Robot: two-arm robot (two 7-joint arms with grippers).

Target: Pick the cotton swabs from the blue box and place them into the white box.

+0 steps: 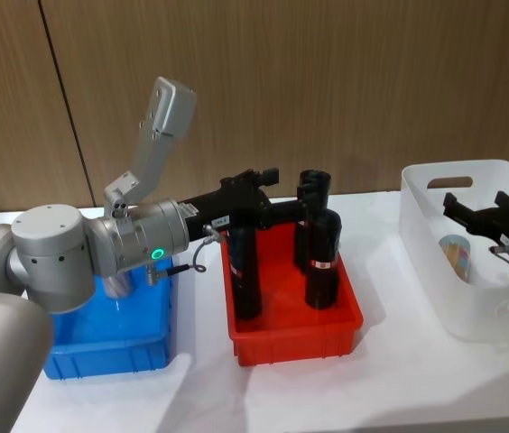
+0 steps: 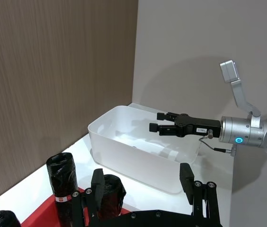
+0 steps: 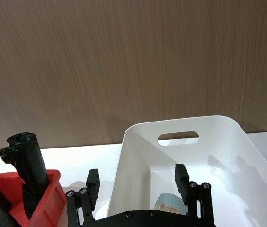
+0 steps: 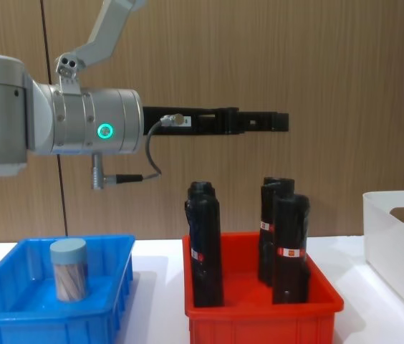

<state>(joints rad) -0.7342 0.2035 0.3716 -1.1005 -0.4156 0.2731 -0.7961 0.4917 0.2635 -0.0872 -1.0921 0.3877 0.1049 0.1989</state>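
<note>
- Left gripper (image 4: 281, 122) is hovering above the red bin (image 1: 295, 347), fingers spread and empty.
- Right gripper (image 1: 480, 206) is hanging over the white box (image 1: 417, 221), fingers spread, with cotton swabs (image 1: 456, 255) beneath.

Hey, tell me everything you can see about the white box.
The white box is a smooth, slightly translucent plastic bin, rectangular with rounded corners, with an oval cut-out handle in an end wall. It stands upright on the white table at the robot's right, apart from the red bin. One cotton swab jar sits inside. The open right tool hovers over its opening, holding nothing.
</note>
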